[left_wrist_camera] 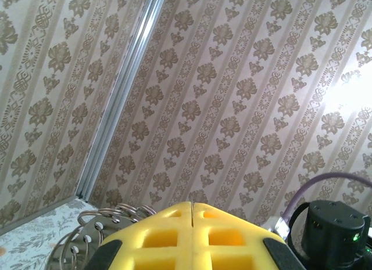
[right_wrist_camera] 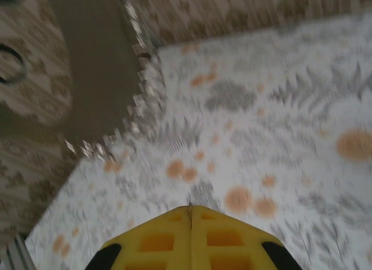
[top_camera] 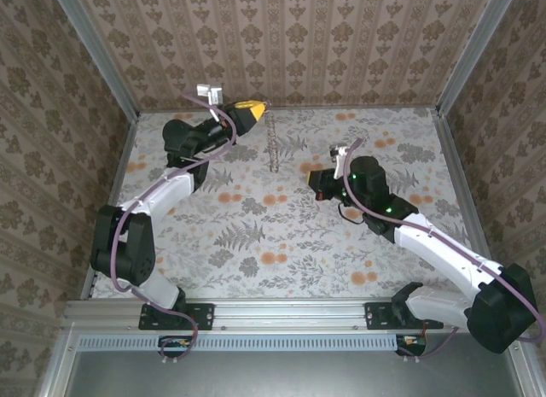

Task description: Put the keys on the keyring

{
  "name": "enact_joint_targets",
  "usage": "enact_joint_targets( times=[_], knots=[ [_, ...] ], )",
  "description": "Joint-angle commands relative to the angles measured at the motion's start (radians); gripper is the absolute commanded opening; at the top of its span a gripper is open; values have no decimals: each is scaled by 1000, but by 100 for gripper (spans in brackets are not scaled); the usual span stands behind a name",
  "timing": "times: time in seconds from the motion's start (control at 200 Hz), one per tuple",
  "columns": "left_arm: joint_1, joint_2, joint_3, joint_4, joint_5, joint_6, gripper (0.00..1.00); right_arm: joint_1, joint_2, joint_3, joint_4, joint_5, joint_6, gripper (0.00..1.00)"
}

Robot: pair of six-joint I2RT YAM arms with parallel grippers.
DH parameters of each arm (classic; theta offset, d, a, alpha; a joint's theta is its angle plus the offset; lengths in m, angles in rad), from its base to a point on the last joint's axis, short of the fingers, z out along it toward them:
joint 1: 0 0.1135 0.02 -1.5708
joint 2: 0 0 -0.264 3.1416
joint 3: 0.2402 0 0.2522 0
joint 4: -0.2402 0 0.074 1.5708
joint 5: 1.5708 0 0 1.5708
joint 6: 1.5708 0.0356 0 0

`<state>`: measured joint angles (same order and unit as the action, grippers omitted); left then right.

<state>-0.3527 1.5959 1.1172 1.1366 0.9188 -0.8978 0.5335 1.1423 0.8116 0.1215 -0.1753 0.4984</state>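
My left gripper (top_camera: 256,112) is raised at the back wall, its yellow fingers (left_wrist_camera: 174,235) shut on the keyring (top_camera: 274,145). The keyring, a flat plate with small rings along its rim, hangs straight down from the fingertips towards the table. Its metal rings (left_wrist_camera: 110,215) also show just left of the fingers in the left wrist view. My right gripper (top_camera: 314,177) sits mid-table, right of the hanging keyring and pointing at it. Its fingers (right_wrist_camera: 168,238) are shut, with a thin grey edge of the key (right_wrist_camera: 190,207) at the seam; the lilac head is hidden. The blurred keyring plate fills the upper left of the right wrist view.
The floral table cover (top_camera: 281,235) is ringed by patterned walls (top_camera: 281,38) with aluminium posts (top_camera: 94,55) at the back corners. The rail with both arm bases (top_camera: 281,316) runs along the near edge.
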Motion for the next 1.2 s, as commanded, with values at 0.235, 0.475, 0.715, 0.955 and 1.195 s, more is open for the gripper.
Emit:
enact_joint_targets(
  times=[0.235, 0.475, 0.715, 0.955, 1.195],
  knots=[
    [-12, 42, 130, -5, 54, -1, 0, -2, 26, 61, 471, 80, -15, 0],
    [-35, 33, 140, -38, 69, 28, 0, -4, 49, 133, 513, 36, -21, 0],
    [-75, -12, 138, -191, 86, 160, 0, -4, 50, 148, 543, -7, 2, 0],
    [-97, -41, 133, -262, 85, 225, 0, -4, 61, 155, 532, -27, 18, 0],
    [-97, -49, 128, -260, 84, 232, 0, -4, 84, 169, 532, -51, 31, 0]
  ],
)
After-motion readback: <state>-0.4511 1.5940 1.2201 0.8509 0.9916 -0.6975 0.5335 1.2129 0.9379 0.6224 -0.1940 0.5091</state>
